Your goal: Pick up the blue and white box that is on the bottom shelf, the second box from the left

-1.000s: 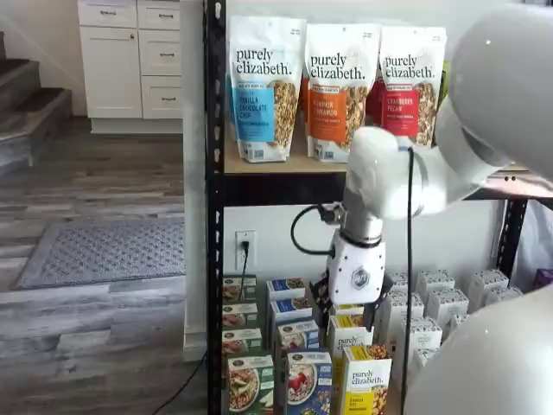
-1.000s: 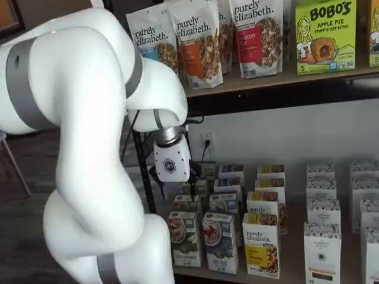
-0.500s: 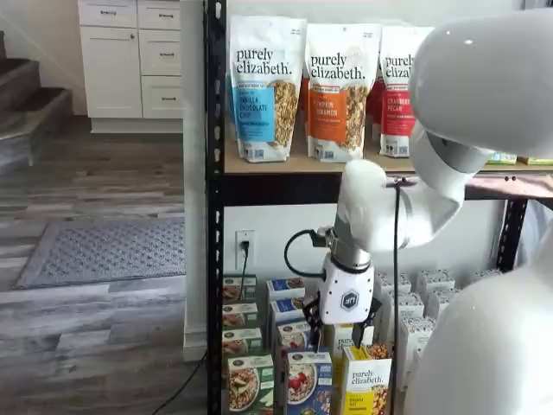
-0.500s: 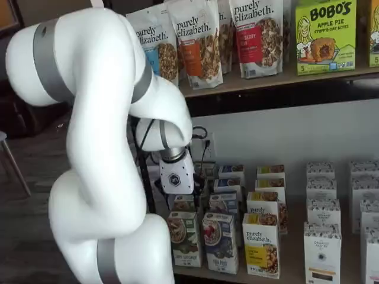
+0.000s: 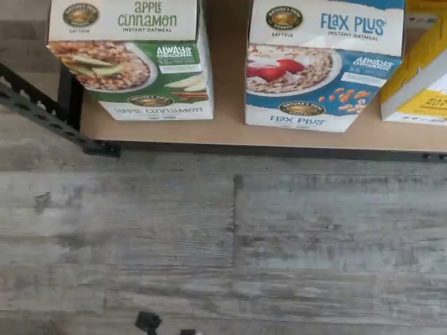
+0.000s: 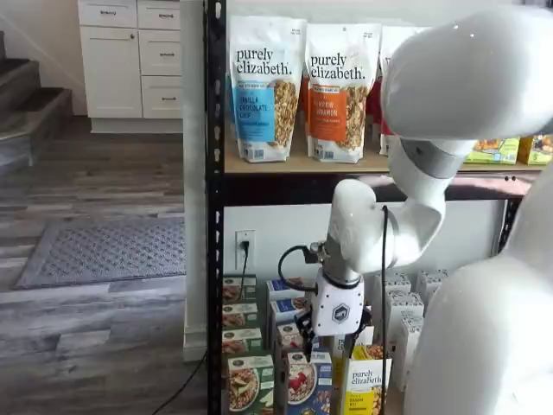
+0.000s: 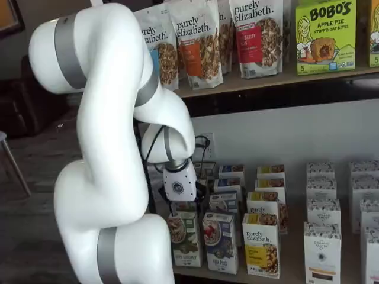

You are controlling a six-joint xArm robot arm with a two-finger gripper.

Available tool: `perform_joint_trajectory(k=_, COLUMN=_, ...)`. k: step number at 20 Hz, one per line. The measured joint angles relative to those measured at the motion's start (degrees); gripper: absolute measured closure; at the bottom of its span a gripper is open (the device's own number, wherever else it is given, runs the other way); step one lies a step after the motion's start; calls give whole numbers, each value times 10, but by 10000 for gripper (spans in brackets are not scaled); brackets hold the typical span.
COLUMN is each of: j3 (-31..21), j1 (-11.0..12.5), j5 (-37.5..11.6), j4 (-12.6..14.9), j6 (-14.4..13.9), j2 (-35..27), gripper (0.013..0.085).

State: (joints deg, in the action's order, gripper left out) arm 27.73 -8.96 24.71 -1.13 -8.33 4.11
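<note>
In a shelf view the gripper (image 7: 185,204) hangs from the white arm (image 7: 106,136) over the bottom shelf (image 7: 284,273). The blue and white box (image 7: 219,242) stands just below and right of it, the green-and-white carton (image 7: 185,238) directly beneath. Its fingers are hard to make out.

I'm working in a home set up like a shop: a stocked rack (image 6: 213,216), white cabinets (image 6: 130,56), stairs (image 6: 26,112), a rug (image 6: 104,251).

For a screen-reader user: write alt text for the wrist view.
Seen from above, a blue and white box labelled Flax Plus stands at the front edge of the bottom shelf, beside a green and white Apple Cinnamon box. A yellow box shows partly at the picture's edge; grey wood floor fills the rest.
</note>
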Motion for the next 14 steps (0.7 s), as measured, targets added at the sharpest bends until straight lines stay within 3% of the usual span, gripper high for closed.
perform_joint_trajectory(k=8, j3=29, j1=-6, j5=-24, j4=23, j6=-26, j2=-53, gripper=130)
perform_joint_trajectory(k=14, j3=44, j1=-8, j5=-53, j4=3, j6=-9, j2=-86, gripper=130)
